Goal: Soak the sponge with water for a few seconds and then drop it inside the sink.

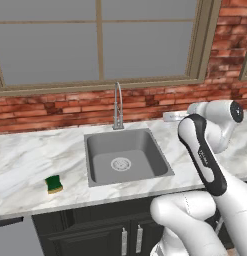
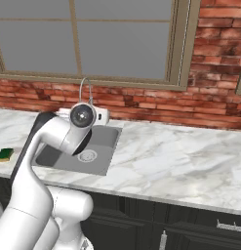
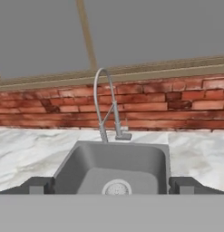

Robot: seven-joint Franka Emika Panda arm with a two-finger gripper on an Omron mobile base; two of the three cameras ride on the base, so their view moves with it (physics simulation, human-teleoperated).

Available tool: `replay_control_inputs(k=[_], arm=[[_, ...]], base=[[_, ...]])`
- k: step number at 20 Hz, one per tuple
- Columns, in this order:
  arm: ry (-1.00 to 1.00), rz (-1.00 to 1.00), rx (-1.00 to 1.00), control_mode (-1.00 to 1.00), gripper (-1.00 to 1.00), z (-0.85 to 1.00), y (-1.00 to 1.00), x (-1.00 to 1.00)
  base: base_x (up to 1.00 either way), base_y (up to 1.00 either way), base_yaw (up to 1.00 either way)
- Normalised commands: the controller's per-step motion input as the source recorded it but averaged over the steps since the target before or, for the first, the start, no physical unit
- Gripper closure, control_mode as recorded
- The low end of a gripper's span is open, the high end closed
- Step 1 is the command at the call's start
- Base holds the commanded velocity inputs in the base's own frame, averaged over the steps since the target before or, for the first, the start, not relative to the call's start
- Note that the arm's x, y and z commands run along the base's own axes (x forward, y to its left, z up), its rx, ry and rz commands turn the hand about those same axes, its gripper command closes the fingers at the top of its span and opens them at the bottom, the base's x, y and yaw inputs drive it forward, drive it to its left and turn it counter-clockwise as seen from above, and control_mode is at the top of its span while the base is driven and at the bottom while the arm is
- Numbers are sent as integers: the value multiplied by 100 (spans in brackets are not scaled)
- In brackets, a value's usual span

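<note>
The sponge [image 1: 54, 184], green on top and yellow below, lies on the marble counter left of the sink [image 1: 145, 150], near the front edge; it also appears at the far left as the sponge [image 2: 5, 155]. My gripper [image 3: 111, 186] is open, its dark fingertips [image 3: 38, 185] wide apart with nothing between them. It faces the grey sink [image 3: 86, 163] and its round drain from the basin's right side, above the counter. My white hand [image 1: 175, 117] hovers just right of the basin's back corner, far from the sponge. No water is in view at the tap.
A slim silver gooseneck tap [image 1: 117, 107] stands behind the basin, under a wide window and a red brick wall [image 1: 45, 107]. White marble counter [image 2: 180, 156] stretches to both sides. Dark cabinet doors [image 1: 130, 235] run below the front edge.
</note>
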Motion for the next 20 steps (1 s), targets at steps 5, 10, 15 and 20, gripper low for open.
replay_control_inputs(k=[5,10,15,20], arm=[[-5,3,0,-100,-100,0,0,0],[-3,4,0,-100,-100,-2,0,1],[-5,1,0,-100,-100,-11,0,0],[-2,0,0,-100,-100,-24,0,0]], base=[[0,0,0],[0,0,0],[0,0,0],[0,0,0]])
